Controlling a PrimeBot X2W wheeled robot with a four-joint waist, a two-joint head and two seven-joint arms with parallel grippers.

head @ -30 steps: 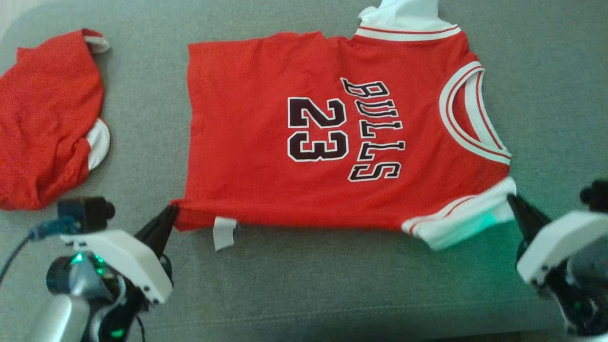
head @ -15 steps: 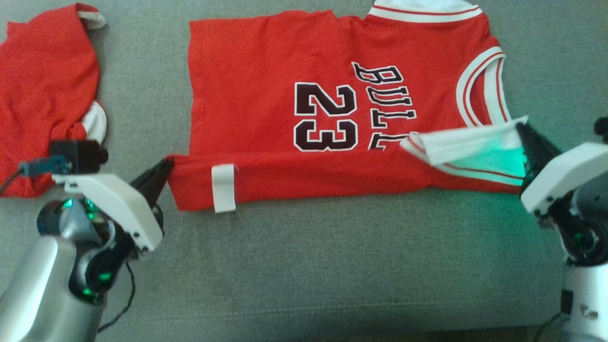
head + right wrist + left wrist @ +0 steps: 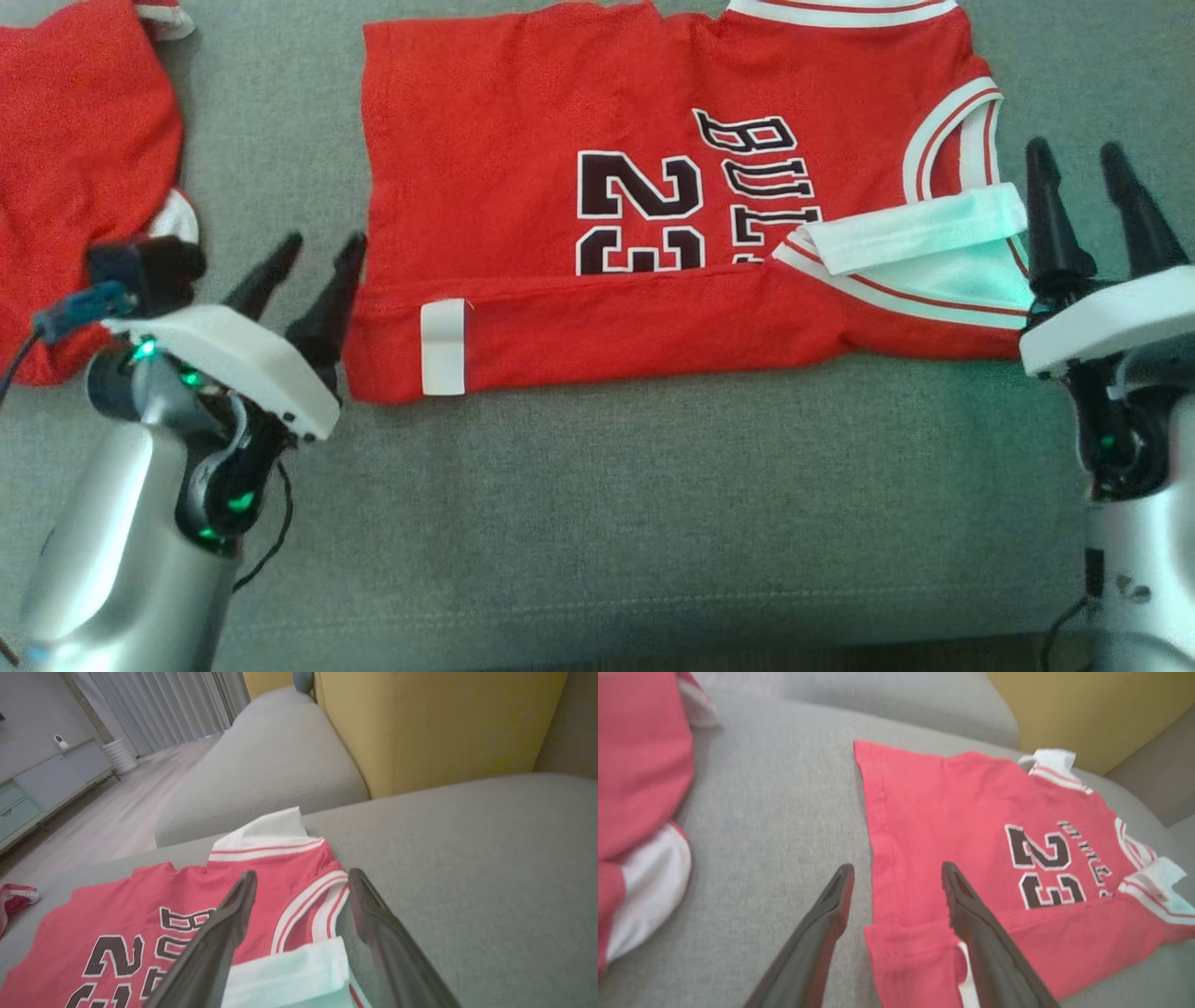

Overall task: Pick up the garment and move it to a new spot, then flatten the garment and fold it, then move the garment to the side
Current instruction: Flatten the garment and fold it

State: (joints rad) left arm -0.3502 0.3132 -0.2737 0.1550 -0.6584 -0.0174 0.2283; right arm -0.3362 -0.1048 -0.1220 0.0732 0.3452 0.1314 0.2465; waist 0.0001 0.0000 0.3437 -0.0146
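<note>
The garment [image 3: 523,121], a red jersey with a black "23" and white trim, lies on the grey sofa seat [image 3: 653,513]. Its near edge is folded over onto itself and covers the near edge of the number. A white tag [image 3: 442,347] shows on the folded strip, and a white sleeve band [image 3: 920,235] lies turned over at the right end. My left gripper [image 3: 324,245] stands open just left of the fold's corner, holding nothing. My right gripper [image 3: 1074,154] is open beside the sleeve band, also holding nothing. The left wrist view shows the garment [image 3: 971,812] past my left gripper [image 3: 896,868]. The right wrist view shows the garment [image 3: 187,891] past my right gripper [image 3: 302,875].
A second red garment [image 3: 84,168] lies crumpled at the far left of the seat, close to my left arm. A yellow back cushion [image 3: 420,728] rises behind the seat. Bare grey seat stretches in front of the jersey.
Both grippers carried the near edge up and over the jersey, then opened and let it go. The fold now lies on the number. The head camera has shifted too.
</note>
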